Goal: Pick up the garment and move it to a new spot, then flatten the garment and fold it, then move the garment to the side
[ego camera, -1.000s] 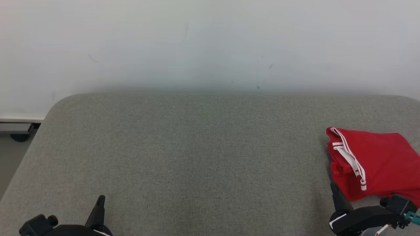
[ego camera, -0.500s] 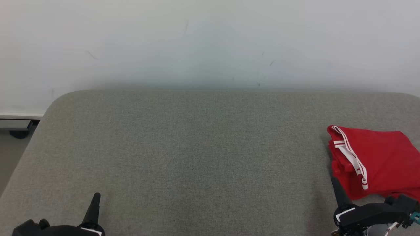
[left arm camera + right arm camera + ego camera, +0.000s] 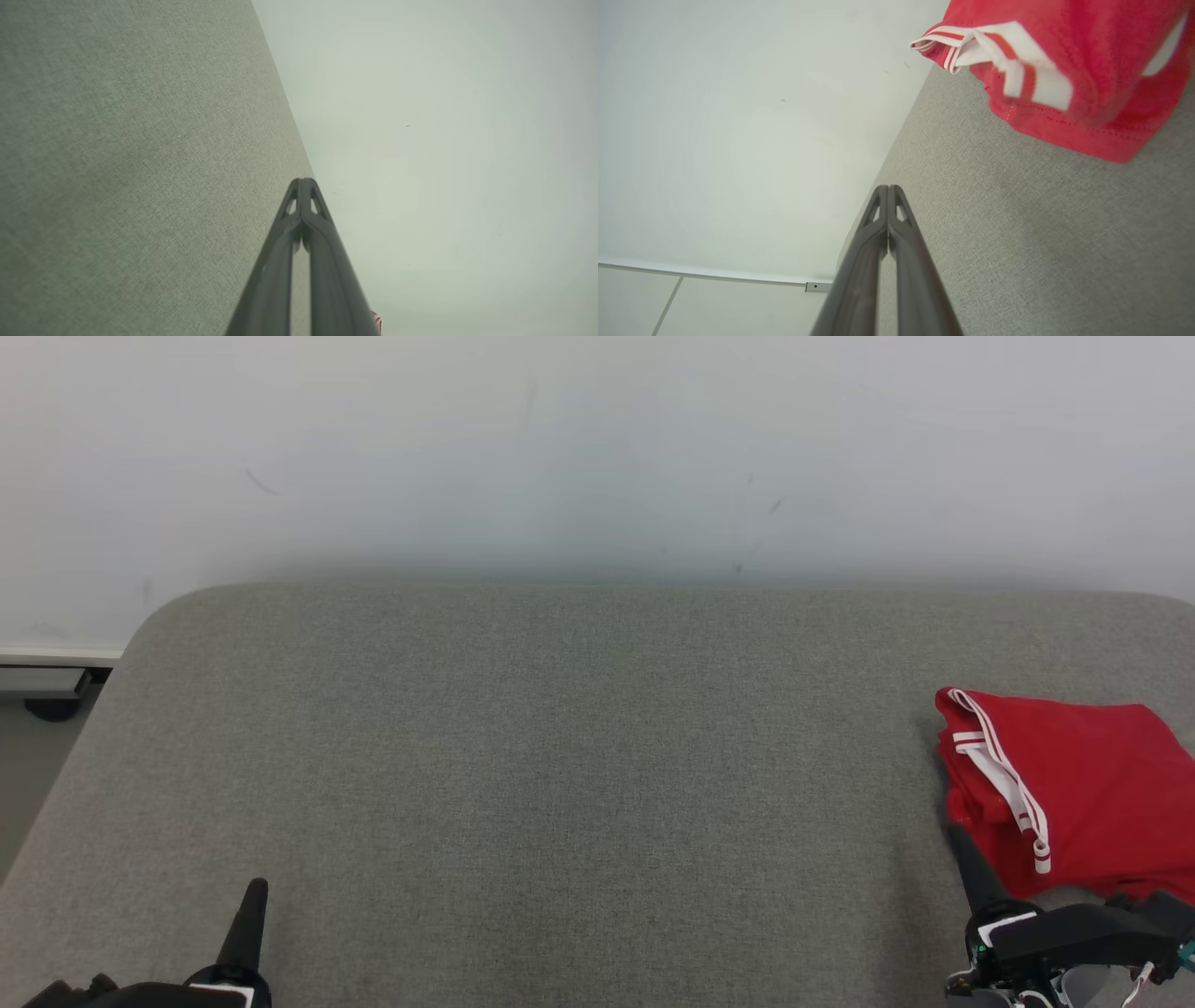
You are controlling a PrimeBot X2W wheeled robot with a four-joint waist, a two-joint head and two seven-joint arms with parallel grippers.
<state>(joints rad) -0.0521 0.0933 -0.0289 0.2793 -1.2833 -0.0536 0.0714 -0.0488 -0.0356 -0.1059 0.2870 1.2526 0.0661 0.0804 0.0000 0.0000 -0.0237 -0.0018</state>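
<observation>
**A:** What sits closest to the robot?

**B:** Its two arms. The left end effector (image 3: 252, 896) is low at the near left, fingers pressed together on nothing, over bare grey surface (image 3: 560, 756). The right end effector (image 3: 964, 855) is at the near right, also pressed together and empty.

**A:** Is the right one touching the cloth?

**B:** No. In the head view its tip looks just beside the cloth's near-left edge, but the right wrist view shows bare surface between the fingertips and the hem.

**A:** Where is the garment, then?

**B:** The red garment (image 3: 1074, 793), sports shorts judging by the white striped trim, lies in a compact folded bundle at the right side of the surface. The head view's right border cuts part of it off.

**A:** How far along would you say the task is?

**B:** Near the end, I'd judge. The cloth is folded and set to the side, and neither arm holds it. The left edge looks a little bunched, so a tidy-up may remain.

**A:** And farther back?

**B:** Bare surface to its rounded far edge, then a pale wall (image 3: 560, 448).
</observation>
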